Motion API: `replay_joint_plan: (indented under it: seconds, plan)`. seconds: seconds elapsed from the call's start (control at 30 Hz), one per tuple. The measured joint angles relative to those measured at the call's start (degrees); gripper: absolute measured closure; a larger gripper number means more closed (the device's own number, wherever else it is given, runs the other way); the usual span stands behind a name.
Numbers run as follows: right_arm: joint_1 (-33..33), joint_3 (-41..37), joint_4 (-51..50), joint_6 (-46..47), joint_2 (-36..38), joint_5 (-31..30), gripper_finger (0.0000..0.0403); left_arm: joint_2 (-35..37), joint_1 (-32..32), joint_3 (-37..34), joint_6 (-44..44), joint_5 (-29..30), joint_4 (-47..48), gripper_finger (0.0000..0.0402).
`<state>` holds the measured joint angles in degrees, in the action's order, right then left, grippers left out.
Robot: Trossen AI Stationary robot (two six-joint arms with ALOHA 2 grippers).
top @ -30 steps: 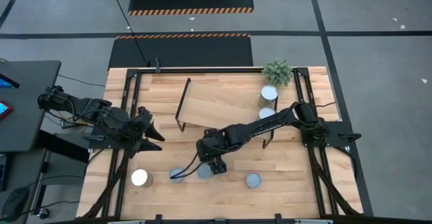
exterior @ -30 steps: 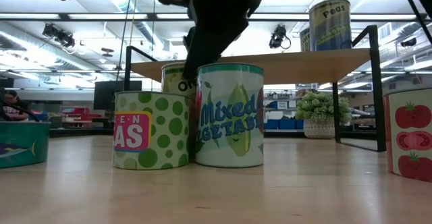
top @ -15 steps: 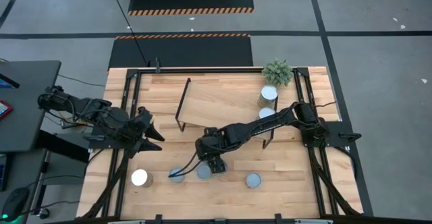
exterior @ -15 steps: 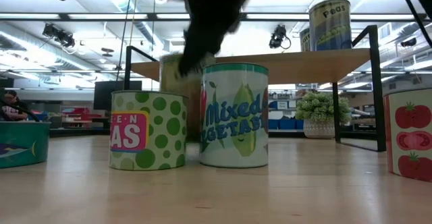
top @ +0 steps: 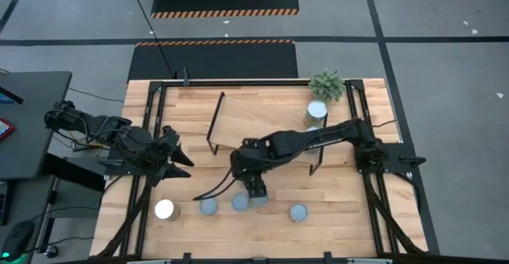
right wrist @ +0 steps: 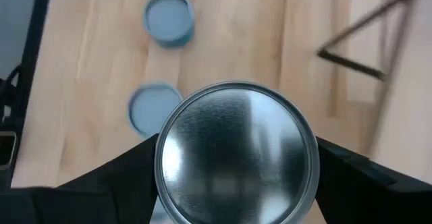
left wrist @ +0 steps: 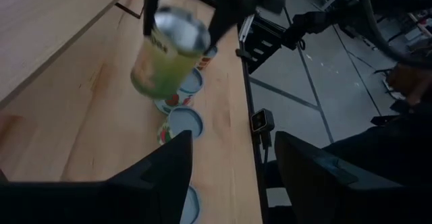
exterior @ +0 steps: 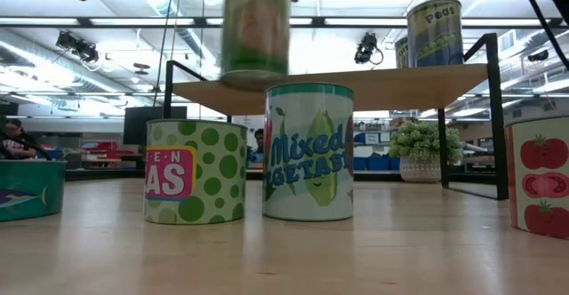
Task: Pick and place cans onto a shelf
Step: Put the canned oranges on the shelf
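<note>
My right gripper (top: pixel 254 188) is shut on a green-labelled can (exterior: pixel 256 28) with a silvery top (right wrist: pixel 236 153), high above the table in front of the shelf (top: pixel 254 125). Below it stand a polka-dot can (exterior: pixel 196 171) and a Mixed Vegetables can (exterior: pixel 308 151) on their bases. More cans stand on the table (top: pixel 165 210) (top: pixel 298 212). Two cans (top: pixel 316 113) stand on the shelf's right end. My left gripper (top: pixel 180 159) waits open at the table's left side, with nothing between its fingers. My right gripper pinches the can's side wall just under the top rim (right wrist: pixel 162 166) between its two fingers (right wrist: pixel 125 180), one on each side. The fingers come from above, slanting down. The can hangs below them, roughly upright and lifted clear of the table and the other cans.
A small potted plant (top: pixel 327 83) stands at the far right corner. A tomato can (exterior: pixel 538 175) and a low teal tin (exterior: pixel 31 188) stand near the front edge. Bare wood lies on the shelf's left part and between the shelf and the row of cans.
My right gripper has gone up with the can. The can stood on the table behind the polka-dot and Mixed Vegetables cans, and it now hangs clear, level with the shelf board. My left arm has kept still.
</note>
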<state>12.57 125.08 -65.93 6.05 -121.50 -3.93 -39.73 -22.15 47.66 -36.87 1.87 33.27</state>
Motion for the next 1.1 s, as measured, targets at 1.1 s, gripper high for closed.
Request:
replay_joint_plan:
  seconds: [1.1]
  plan:
    - [-20.75, -28.88, -1.65, 2.61, 31.9, -10.04, 0.008, -0.01, 0.09, -0.02, 1.99, 5.11, 0.01, 0.0185]
